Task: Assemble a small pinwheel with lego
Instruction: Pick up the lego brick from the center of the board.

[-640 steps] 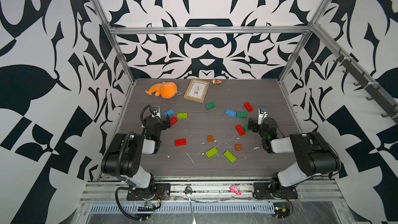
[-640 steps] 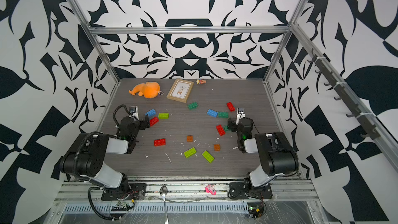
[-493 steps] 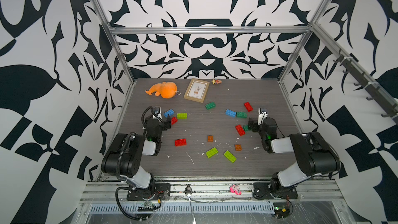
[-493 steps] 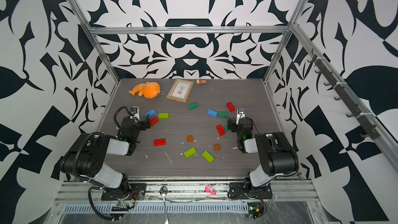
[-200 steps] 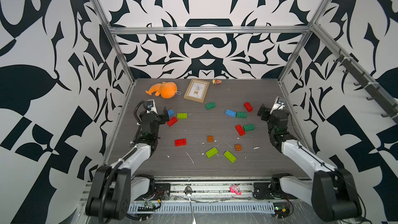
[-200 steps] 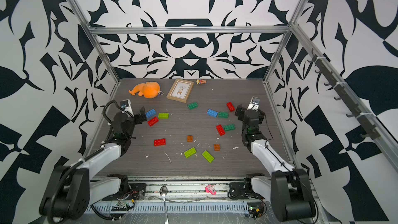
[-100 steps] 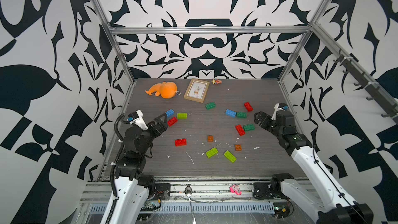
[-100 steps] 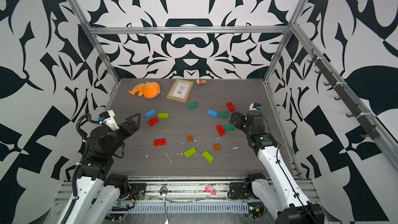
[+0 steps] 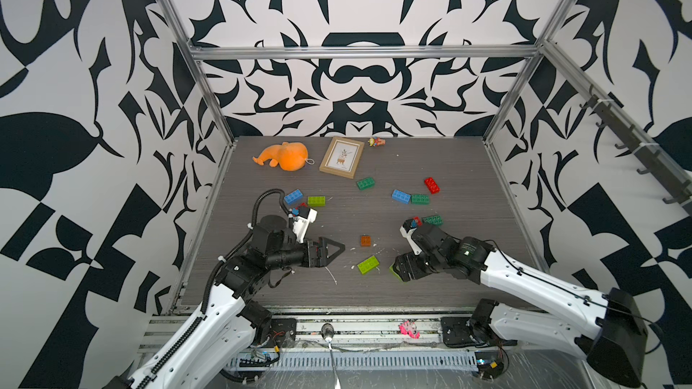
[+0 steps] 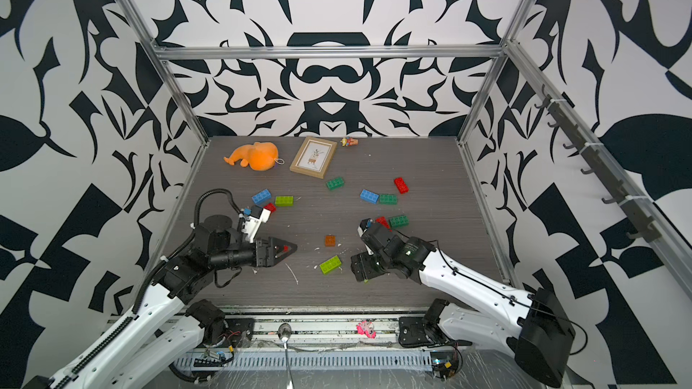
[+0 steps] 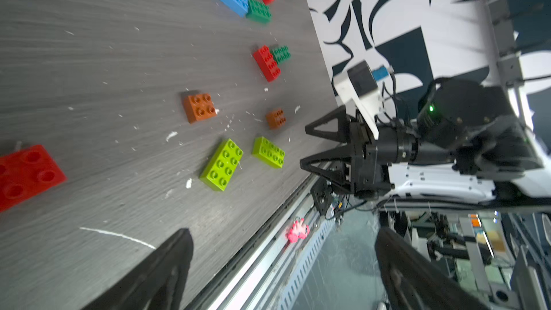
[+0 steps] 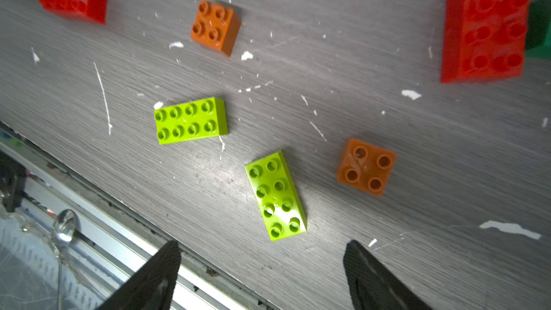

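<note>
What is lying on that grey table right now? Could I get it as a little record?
Bricks: chunky studded plastic lego bricks, five colours, scattered flat on the grey wood-grain table, none stacked
Left fingers: open, empty, near a red oblong plastic brick
Right fingers: open, empty, over a lime green oblong plastic brick
At the back: orange plush toy, wooden picture frame

L gripper (image 9: 337,249) hangs low over grey wood-grain tabletop (image 9: 374,293), pointing twd small orange-brown square studded brick (image 9: 366,240). R gripper (image 9: 397,273) points down over lime green studded brick (image 9: 392,268), mostly hidden; 2nd lime green 2x4 brick (image 9: 368,264) just beside.
</note>
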Controlling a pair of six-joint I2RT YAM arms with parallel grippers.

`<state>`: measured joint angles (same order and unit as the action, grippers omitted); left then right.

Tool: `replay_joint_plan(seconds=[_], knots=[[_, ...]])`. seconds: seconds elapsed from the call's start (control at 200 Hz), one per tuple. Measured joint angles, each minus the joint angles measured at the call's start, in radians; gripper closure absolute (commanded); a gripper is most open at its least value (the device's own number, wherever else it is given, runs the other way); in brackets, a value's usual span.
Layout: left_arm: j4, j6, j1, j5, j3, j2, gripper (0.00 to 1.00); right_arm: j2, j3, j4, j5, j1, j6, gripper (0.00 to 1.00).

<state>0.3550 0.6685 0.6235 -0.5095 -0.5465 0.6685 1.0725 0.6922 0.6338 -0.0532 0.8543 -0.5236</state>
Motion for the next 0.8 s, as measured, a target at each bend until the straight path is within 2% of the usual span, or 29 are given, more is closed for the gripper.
replay_joint_plan(seconds=[0.14,0.255,0.33,0.53,0.8], knots=[[-0.017,-0.017,0.170,0.117,0.023,0.009,0.00,0.095,0.000,-0.018,0.012,0.013,0.004,0.10],[-0.098,-0.058,0.250,0.209,0.048,0.050,0.00,0.183,0.000,-0.056,0.012,0.013,0.005,0.12],[-0.163,-0.093,0.263,0.262,0.062,0.100,0.00,0.226,0.000,-0.079,0.016,0.013,0.006,0.13],[-0.309,-0.181,0.265,0.369,0.082,0.171,0.00,0.293,0.000,-0.127,0.016,0.013,0.013,0.24],[-0.451,-0.255,0.265,0.422,0.176,0.146,0.00,0.368,0.008,-0.163,0.032,0.013,0.023,0.50]])
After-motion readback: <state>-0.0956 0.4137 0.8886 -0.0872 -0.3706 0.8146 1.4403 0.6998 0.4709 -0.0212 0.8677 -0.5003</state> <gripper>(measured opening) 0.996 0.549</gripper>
